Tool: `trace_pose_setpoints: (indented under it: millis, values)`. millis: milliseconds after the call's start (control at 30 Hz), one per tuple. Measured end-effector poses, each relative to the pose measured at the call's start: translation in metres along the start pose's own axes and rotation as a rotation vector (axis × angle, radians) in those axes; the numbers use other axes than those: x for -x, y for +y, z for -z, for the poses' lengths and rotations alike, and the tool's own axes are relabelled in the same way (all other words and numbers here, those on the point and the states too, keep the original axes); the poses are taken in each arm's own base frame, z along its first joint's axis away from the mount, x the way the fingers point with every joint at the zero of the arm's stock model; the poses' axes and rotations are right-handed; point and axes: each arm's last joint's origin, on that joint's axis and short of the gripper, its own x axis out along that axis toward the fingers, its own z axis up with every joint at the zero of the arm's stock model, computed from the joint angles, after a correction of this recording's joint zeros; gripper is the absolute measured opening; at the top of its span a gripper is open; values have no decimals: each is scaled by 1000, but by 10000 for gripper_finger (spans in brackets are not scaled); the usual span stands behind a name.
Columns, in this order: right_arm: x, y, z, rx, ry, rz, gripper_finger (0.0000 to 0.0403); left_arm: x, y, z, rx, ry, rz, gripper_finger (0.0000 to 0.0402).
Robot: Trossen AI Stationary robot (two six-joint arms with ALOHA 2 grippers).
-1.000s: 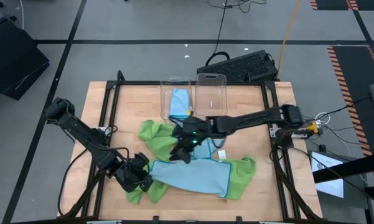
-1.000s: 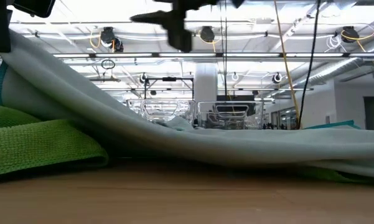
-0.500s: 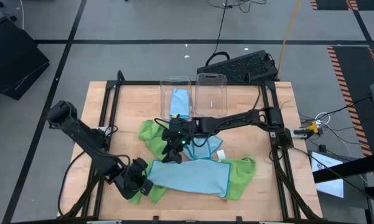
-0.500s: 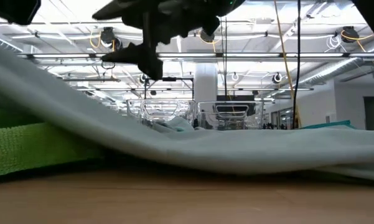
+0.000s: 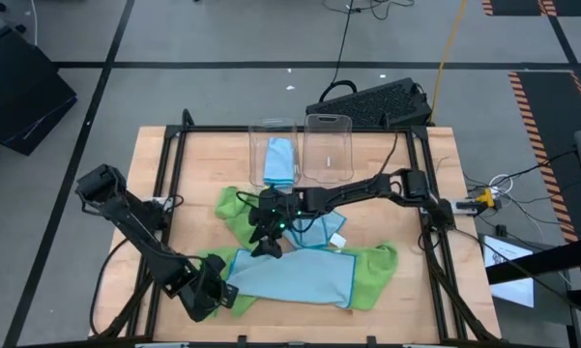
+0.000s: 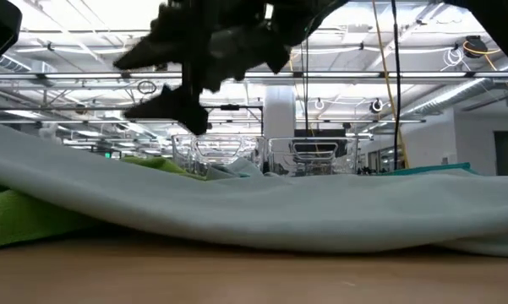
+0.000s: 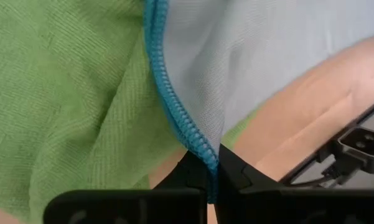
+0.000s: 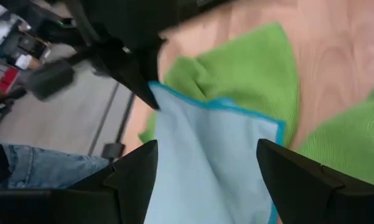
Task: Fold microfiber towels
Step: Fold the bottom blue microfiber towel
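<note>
Your left gripper (image 5: 211, 290) is down at the near-left of the table (image 5: 435, 174), pinched shut on the left corner of the light blue towel (image 5: 295, 275); the left wrist view shows the teal hem (image 7: 177, 112) running right into the closed fingers. That blue towel lies spread flat near the front edge, long axis left to right, on top of a green towel (image 5: 377, 271) that sticks out at both ends. Your right gripper (image 5: 268, 232) hovers above the middle of the table, fingers spread wide, holding nothing. It sits just beyond the blue towel's far edge, over the crumpled green towel (image 5: 237, 208). From it the blue towel lies toward you, and the far-left corner is the closest free one. The right arm is the nearer one for any far-edge corner; the left is already busy. My guess: the right needs to drop onto the far edge next, so both arms hold the towel for a fold across the short way. Another blue towel (image 5: 280, 159) already sits in the left clear bin (image 5: 259, 135) at the far side; the right bin (image 5: 329, 145) looks empty.
</note>
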Motion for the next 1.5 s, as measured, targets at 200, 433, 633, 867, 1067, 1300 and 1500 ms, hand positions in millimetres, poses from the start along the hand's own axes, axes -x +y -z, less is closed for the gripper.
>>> trace_pose_setpoints:
  millis: [200, 433, 633, 867, 1067, 1300, 1500]
  values:
    - [-21, -20, 16, -16, 34, -8, 267, 0, 0, -1, 3, -15, 5, 7]
    - [-41, -35, 19, 65, -33, -27, 267, 0, -1, -1, -4, -16, 13, 7]
    - [-57, -44, 10, 139, -60, -8, 267, 0, -4, 0, -19, -3, 44, 6]
    - [-63, -61, 19, 107, -22, 4, 253, 0, -4, 1, -32, 12, 40, 4]
    - [-69, -60, 29, 179, 24, 5, 203, 0, -4, -1, -62, 7, 36, 4]
    - [-74, -54, 33, 182, 32, 14, 107, 0, -5, -2, -66, -7, 42, 5]
    - [-74, -49, 33, 175, 31, 25, 14, 0, -4, -2, -71, -8, 39, 7]
